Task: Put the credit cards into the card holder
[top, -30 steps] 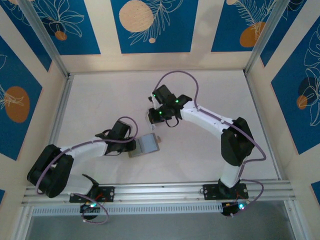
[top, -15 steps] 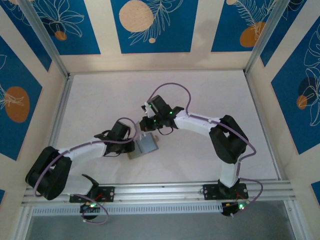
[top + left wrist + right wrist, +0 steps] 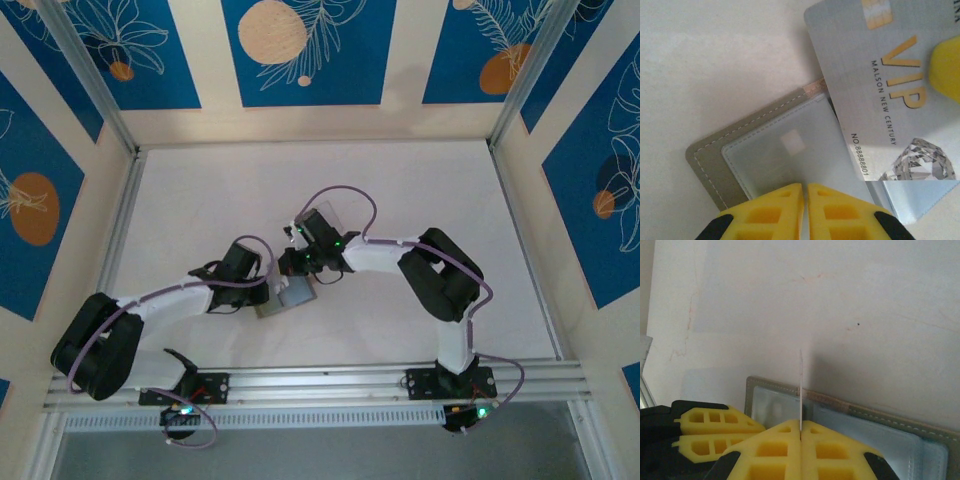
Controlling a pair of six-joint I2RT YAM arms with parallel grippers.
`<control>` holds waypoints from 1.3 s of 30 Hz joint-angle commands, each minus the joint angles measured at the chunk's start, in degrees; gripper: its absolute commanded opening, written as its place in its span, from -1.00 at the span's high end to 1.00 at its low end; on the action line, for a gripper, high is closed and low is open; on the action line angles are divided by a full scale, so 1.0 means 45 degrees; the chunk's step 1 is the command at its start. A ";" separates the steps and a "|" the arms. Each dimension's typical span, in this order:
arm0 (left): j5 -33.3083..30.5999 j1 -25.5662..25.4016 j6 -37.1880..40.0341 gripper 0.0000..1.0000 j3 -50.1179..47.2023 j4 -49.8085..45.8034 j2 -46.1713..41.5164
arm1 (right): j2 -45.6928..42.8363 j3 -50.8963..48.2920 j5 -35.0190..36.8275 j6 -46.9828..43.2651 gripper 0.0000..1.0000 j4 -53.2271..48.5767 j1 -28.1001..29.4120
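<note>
Count: one card [image 3: 875, 85] in hand, one card holder [image 3: 292, 293], one pale flat item behind the right gripper, two grippers.

The card holder lay open on the desk [image 3: 220, 200], near its centre. The left gripper [image 3: 804, 200] had its fingers pressed together, pinching the holder's left edge.

The right gripper [image 3: 801, 440] pinched the silver card upright and edge-on, just over the holder's far edge. In the left wrist view, one card corner overlapped the clear pocket.

The holder's stitched grey border was exposed on its far side. Open desk surface lay to the far side and to the right.

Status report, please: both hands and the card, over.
Left hand shut on card holder edge. Right hand shut on silver card, edge-on above the open holder. Nothing seen in the way.
</note>
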 commanded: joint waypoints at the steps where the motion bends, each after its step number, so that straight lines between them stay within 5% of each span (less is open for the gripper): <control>1: -0.0325 -0.0121 -0.0172 0.77 -0.0268 -0.0763 0.0104 | 0.0019 -0.0179 0.0543 -0.0014 1.00 0.0252 0.0170; 39: -0.0443 -0.0111 -0.0128 0.77 -0.0075 -0.0662 0.0482 | -0.0166 -0.2349 -0.0416 0.0341 1.00 0.0608 0.0856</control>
